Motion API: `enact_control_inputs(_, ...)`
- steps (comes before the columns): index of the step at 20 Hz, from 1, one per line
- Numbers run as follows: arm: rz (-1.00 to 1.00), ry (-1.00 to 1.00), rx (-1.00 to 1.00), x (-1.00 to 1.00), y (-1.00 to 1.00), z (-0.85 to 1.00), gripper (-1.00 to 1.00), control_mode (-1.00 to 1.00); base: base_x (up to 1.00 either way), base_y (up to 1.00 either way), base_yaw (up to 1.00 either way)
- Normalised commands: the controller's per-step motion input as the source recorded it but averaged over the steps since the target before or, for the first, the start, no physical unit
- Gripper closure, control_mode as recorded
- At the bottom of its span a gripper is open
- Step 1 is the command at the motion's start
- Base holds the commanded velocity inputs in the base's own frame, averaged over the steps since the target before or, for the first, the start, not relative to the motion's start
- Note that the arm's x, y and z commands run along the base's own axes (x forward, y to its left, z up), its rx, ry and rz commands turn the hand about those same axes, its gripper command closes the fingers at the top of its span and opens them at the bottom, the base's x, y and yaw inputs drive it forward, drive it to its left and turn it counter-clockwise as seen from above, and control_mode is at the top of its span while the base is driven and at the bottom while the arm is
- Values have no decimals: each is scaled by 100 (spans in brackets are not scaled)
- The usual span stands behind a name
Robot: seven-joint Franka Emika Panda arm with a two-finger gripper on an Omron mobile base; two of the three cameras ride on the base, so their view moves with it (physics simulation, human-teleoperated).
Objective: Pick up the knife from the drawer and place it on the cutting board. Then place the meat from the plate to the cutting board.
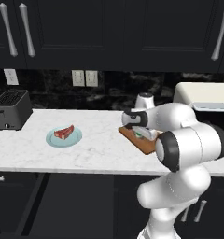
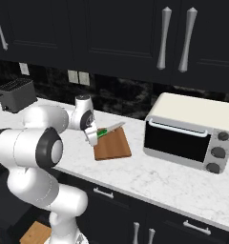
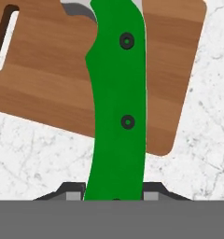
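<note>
Claw (image 2: 94, 135) is clamped on the knife (image 2: 107, 131) by the butt end of its green handle; in the hand view the handle runs up from between my fingertips (image 3: 72, 193), and the blade's root is just visible at the top edge. The knife hangs above the cutting board (image 2: 114, 147), blade pointing out over the wood, tilted slightly upward in the right base view. I cannot tell how much gap is left under it.

Step in hand, as I judge it: set the knife down on the board.
- Lower until the handle lies flat on the wood, then release; letting go from height risks a bounce or a slide off the edge.
- The hand view shows the butt of the handle over bare worktop (image 3: 34, 154), beyond the board's near edge. Shift forward first, so the full length lands on the wood.
- Keep it to one side, leaving room for the meat.

Containers: the plate (image 1: 63, 137) sits on the worktop well left of the board and carries the meat (image 1: 64, 132), untouched. The board itself is bare.
</note>
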Motion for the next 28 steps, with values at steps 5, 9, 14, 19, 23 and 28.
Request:
enact_control_inputs(5, 1, 1, 0, 34, -20, -32, 100, -100, 0, 0, 0)
enact_control_inputs(9, 2, 1, 0, 26, -11, -40, 100, -100, 0, 0, 0)
enact_control_inputs(14, 2, 0, 0, 26, 0, -30, 100, -100, 0, 0, 0)
enact_control_inputs(19, 3, 0, 0, 37, 0, -11, 100, -100, 0, 0, 0)
enact_control_inputs(23, 2, 0, 0, 39, 0, -7, 100, -100, 0, 0, 0)
enact_control_inputs(28, 1, 0, 0, 29, 1, -29, 100, -100, 0, 0, 0)
